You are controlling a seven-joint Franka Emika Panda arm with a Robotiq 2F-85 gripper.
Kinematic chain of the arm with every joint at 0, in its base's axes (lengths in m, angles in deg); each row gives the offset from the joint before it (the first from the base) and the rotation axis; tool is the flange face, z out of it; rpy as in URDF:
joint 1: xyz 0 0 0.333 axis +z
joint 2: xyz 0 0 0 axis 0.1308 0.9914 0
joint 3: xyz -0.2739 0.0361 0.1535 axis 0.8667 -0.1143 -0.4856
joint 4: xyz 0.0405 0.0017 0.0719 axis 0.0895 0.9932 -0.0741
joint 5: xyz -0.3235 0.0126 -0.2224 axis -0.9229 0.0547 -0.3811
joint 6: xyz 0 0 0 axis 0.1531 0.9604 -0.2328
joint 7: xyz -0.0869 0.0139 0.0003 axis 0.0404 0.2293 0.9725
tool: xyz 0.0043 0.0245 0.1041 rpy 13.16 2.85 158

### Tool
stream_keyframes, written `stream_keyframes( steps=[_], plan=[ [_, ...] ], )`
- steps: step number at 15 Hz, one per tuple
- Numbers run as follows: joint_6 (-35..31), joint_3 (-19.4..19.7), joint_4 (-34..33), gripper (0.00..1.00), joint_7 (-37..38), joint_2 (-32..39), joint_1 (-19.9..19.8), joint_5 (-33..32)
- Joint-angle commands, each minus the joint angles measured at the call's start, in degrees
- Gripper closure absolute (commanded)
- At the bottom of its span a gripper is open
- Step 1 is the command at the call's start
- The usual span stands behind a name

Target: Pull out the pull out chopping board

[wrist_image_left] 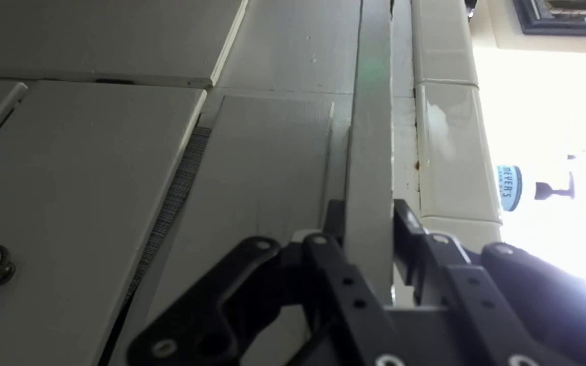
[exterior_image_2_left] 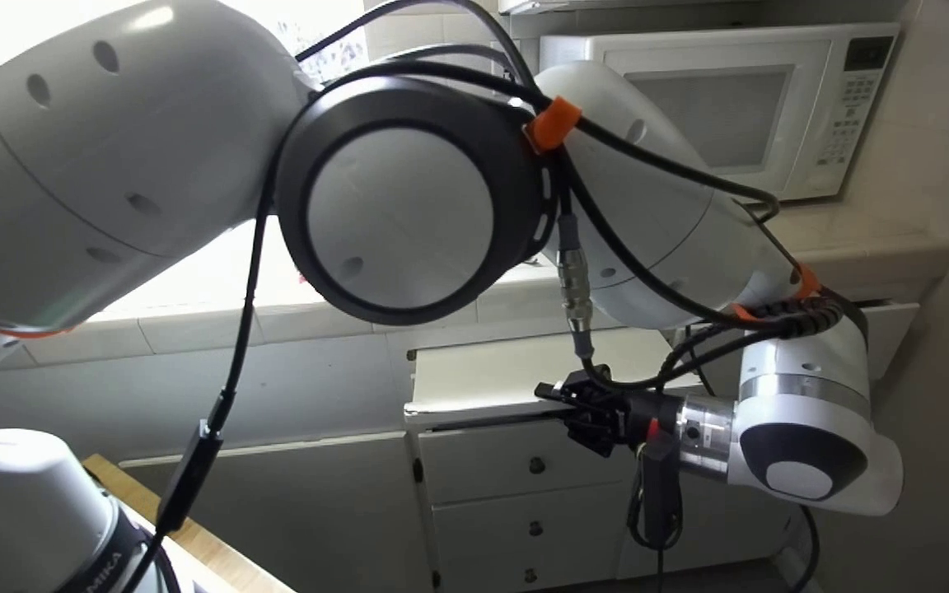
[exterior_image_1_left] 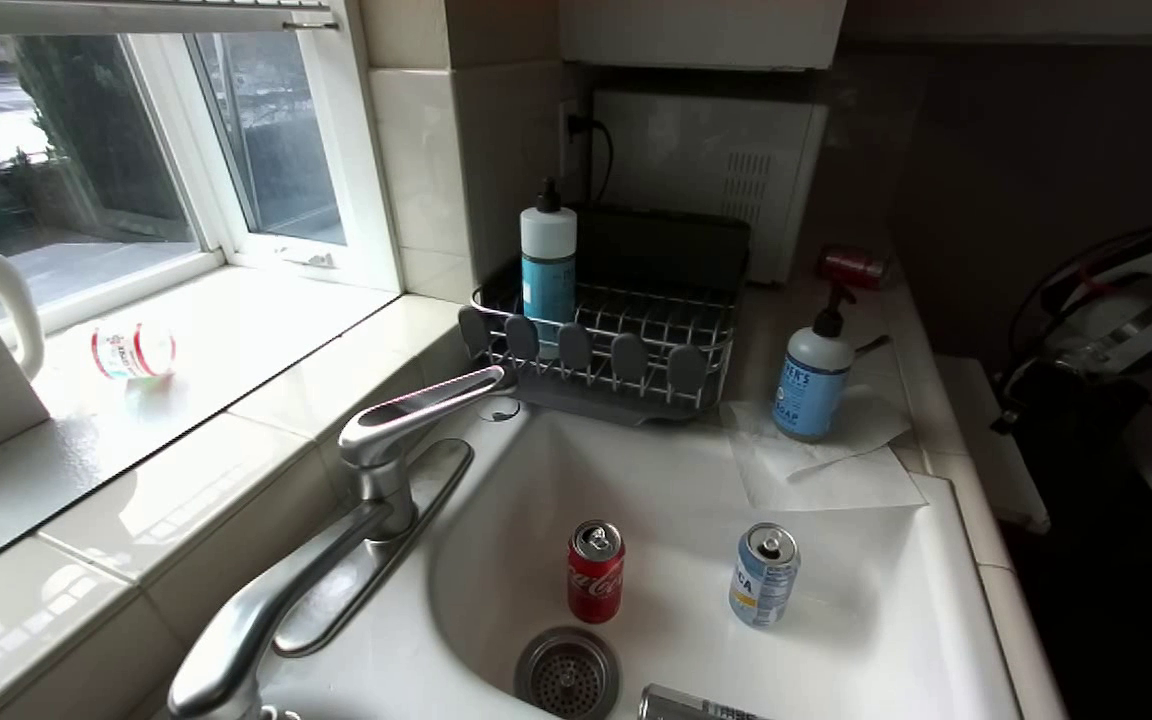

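The pull out chopping board is a flat white panel jutting out from under the counter, above a stack of drawers. Part of it also shows past the counter's right edge in an exterior view. In the wrist view the long front edge of the board runs up between my two black fingers. My gripper is shut on that edge, one finger on each broad face. From outside, the gripper reaches the board's front edge from the right. The board's rear part is hidden under the counter.
White drawers with dark knobs lie below the board. The tiled counter edge runs close beside it. Soap bottle, cans in the sink and a dish rack stand above. Loose cables hang from the arm.
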Motion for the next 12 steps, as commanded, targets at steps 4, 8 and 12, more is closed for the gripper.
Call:
stream_keyframes(
  steps=[4, 8, 12],
  plan=[
    [3.75, 0.93, -15.69, 0.94, 0.33, 5.42, -3.33, -9.36],
    [5.08, 0.08, -19.18, 0.94, 0.98, 7.26, -3.91, -11.48],
    [4.85, -1.10, -20.89, 0.94, 1.02, 8.16, -4.94, -11.26]
  ],
)
